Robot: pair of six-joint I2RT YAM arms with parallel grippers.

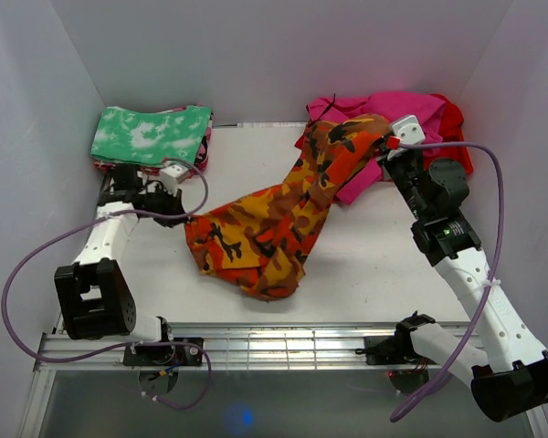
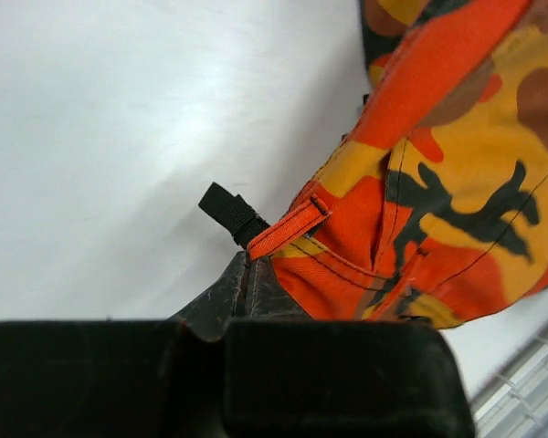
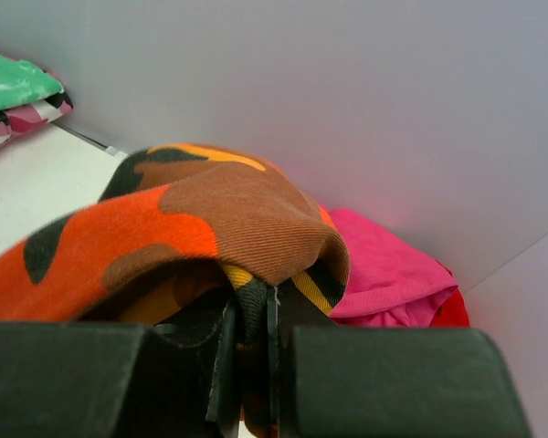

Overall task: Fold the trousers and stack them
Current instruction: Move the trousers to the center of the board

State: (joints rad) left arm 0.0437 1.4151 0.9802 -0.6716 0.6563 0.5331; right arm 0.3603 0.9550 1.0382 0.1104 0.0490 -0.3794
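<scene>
Though clenched at both ends of trousers (image 1: 274, 219), sprawled diagonally across centre of top view, bites seemingly only belt loop (image 2: 288, 228) with left gripper (image 2: 245, 274); may slip under pull. Pinches fold upper right with right gripper (image 3: 248, 315); could snag magenta garment (image 3: 388, 274) beneath.

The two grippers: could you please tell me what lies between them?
The trousers span from the left gripper to the right gripper, seen in the top view.
</scene>
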